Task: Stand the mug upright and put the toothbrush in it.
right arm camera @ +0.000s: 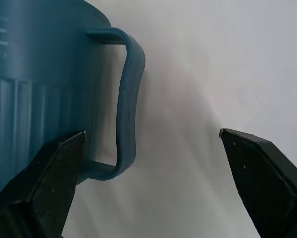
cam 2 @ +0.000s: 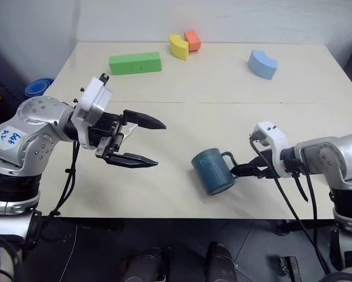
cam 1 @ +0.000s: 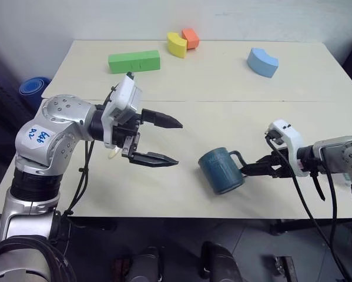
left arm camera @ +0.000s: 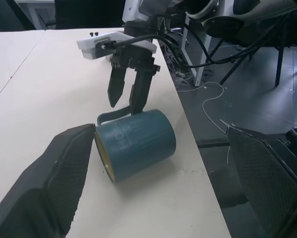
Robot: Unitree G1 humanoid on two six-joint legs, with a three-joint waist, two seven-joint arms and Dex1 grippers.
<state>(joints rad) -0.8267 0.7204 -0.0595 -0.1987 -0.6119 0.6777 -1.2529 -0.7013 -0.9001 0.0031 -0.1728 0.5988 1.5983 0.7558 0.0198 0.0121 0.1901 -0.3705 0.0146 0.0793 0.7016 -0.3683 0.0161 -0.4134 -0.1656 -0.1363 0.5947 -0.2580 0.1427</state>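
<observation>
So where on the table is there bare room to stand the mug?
Bare: the wide middle between the green block and the mug, and the right side below the blue block. Crowded: the far edge by the yellow and orange blocks.

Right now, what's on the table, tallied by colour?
Green block: 1
Yellow block: 1
Orange block: 1
Light blue block: 1
Dark teal mug, lying on its side: 1
Whitish item, partly hidden: 1
Total: 6
</observation>
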